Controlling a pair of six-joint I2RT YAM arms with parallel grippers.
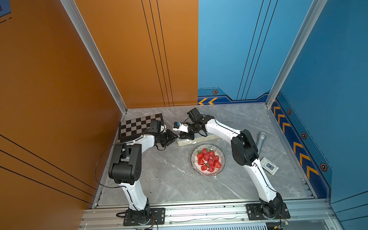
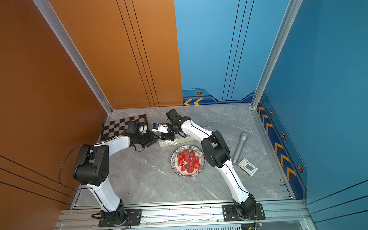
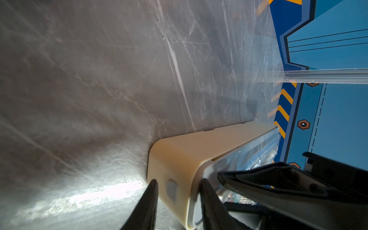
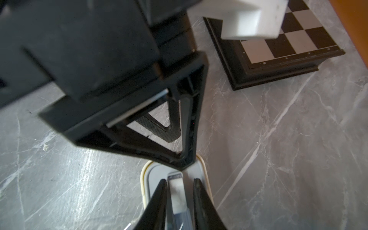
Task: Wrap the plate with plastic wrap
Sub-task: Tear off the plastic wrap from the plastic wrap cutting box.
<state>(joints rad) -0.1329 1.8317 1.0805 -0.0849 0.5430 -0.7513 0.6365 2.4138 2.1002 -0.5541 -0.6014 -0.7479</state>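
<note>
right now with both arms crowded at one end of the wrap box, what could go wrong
1. The right jaws straddle the cutter slider almost against the left jaws, which grip the box by its end. The two could collide there.
2. If that grip slips, pulling the slider may drag the box into the plate close by.

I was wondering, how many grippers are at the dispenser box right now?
2. The left gripper has its fingers on either side of one end of the dispenser box. The right gripper hangs over the clear lid there, fingers flanking the slider.
</note>
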